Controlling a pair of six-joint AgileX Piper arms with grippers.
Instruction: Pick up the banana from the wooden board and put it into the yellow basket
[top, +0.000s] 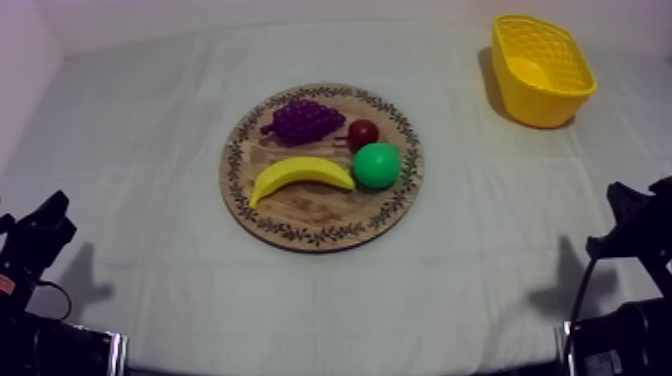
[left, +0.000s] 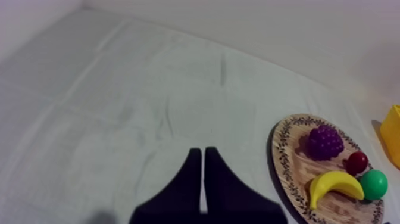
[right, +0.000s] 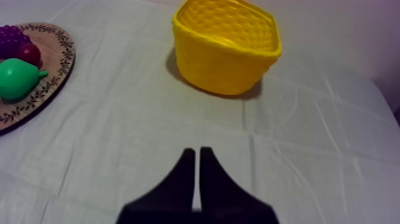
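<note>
One desk carries one round wooden board and one yellow basket, a single piece of each. The toy fruit comes to four pieces, one of each kind: one banana, one bunch of grapes, one small red fruit and one green pear, which with the board and the basket makes six things in all. There are two tools, one left tool and one right tool, each with two black fingers, four fingers together.
</note>
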